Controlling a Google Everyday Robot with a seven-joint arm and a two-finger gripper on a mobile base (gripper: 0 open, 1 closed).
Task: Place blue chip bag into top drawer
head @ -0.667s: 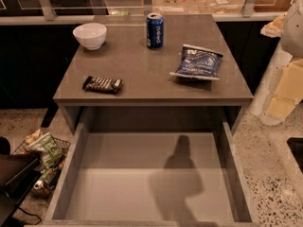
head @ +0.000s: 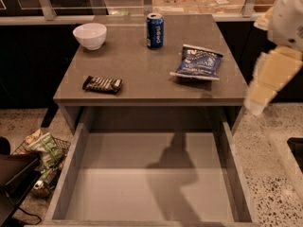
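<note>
The blue chip bag (head: 197,63) lies flat on the right part of the grey table top (head: 142,74), a little behind its front edge. The top drawer (head: 147,174) is pulled out wide below the table front; nothing lies on its flat bottom, only my arm's shadow. My gripper (head: 258,103) hangs at the end of the cream arm by the right edge of the view, off the table's right side, to the right of the bag and well above table height. It holds nothing that I can see.
A blue soda can (head: 155,30) stands at the table's back middle, a white bowl (head: 90,35) at the back left, a black-and-white candy bar (head: 102,84) at the front left. A wire basket with bags (head: 45,155) sits on the floor left of the drawer.
My arm has moved a little to the left, toward the table's right edge. The bag, can, bowl, bar and drawer have not moved.
</note>
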